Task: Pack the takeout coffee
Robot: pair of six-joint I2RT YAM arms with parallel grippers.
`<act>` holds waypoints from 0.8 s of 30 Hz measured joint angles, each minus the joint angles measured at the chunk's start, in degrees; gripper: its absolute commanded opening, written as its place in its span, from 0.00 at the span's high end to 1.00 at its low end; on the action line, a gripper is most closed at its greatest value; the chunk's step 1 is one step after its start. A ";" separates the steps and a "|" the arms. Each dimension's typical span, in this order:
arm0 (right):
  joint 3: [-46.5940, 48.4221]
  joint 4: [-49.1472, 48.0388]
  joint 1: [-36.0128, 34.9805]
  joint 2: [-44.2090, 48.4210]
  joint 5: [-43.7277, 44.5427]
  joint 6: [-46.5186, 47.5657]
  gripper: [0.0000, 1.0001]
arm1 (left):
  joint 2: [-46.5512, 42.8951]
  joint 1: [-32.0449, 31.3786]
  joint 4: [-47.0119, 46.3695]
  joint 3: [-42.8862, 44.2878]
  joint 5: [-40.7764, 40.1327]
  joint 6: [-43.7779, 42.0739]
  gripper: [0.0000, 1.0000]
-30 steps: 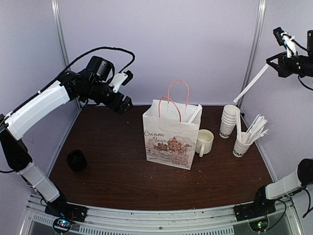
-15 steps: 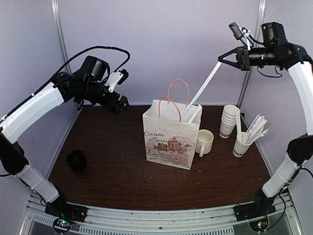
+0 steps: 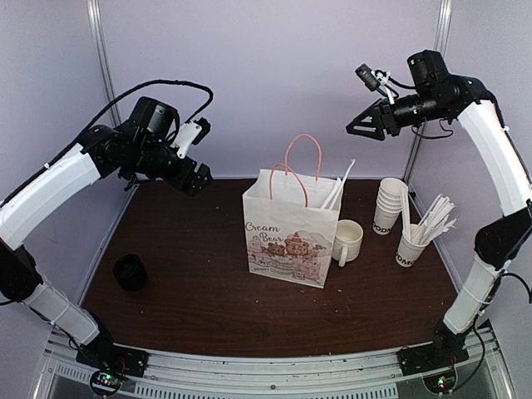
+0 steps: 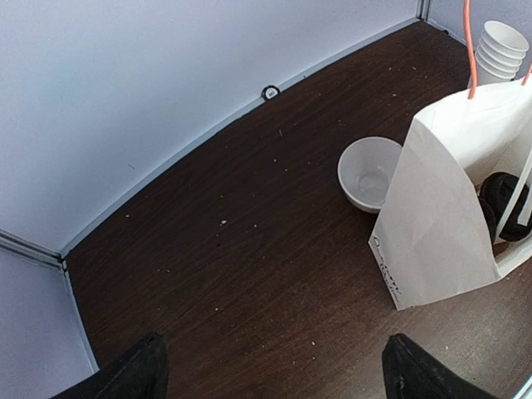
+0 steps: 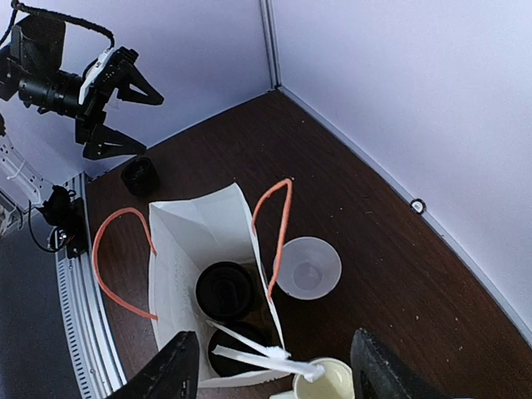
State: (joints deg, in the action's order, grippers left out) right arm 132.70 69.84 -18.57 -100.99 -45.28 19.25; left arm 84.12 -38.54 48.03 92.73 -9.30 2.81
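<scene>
The takeout coffee stands inside the white paper bag [image 3: 291, 237]. In the right wrist view only its two black lids show, one [image 5: 224, 289] behind the other [image 5: 243, 339]. Two wrapped straws [image 5: 266, 356] lean across the near lid and out over the bag's rim. My right gripper [image 3: 356, 126] hangs open high above the bag, its fingers [image 5: 179, 370] wide apart with nothing between them. My left gripper [image 3: 198, 176] is open too, raised left of the bag [image 4: 440, 224] and holding nothing. The lids [image 4: 505, 198] also show through the bag's mouth in the left wrist view.
A white bowl [image 5: 307, 268] sits behind the bag. A ceramic mug [image 3: 347, 239] stands right of it, then a stack of paper cups [image 3: 389, 205] and a cup of straws [image 3: 413, 243]. A black stack of lids [image 3: 130, 272] lies at the left.
My right arm swung left over the bag with a wrapped straw, then opened; the straw now leans in the bag. My left arm drifted slightly left.
</scene>
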 measured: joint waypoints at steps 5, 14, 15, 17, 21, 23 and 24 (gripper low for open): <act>-12.81 -3.65 6.29 12.15 1.44 1.07 0.02 | -0.24 0.26 0.02 -1.33 -2.16 -0.07 0.02; -30.21 -11.02 15.50 22.49 6.40 -1.95 0.00 | -1.60 4.92 -4.13 -6.36 0.83 1.18 0.03; -31.34 -11.19 16.06 22.62 7.54 -2.21 0.01 | -1.90 5.49 -4.57 -6.86 1.99 1.20 0.03; -33.24 -11.39 16.37 22.86 10.45 -2.99 0.01 | -2.14 6.21 -5.38 -6.97 4.85 1.16 0.04; -36.54 -11.89 16.37 23.82 14.27 -3.26 0.01 | -2.16 6.58 -7.80 -6.97 11.04 0.98 0.06; -38.73 -12.04 16.37 24.74 14.16 -3.10 0.01 | -2.16 6.58 -9.09 -6.97 14.27 0.90 0.07; -39.58 -12.07 16.37 25.03 13.64 -2.91 0.03 | -2.16 6.58 -9.51 -6.97 15.30 0.81 0.07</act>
State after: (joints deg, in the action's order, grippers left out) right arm 93.12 57.78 -2.20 -75.96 -31.64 16.34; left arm 81.95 -31.97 38.52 85.76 6.00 3.62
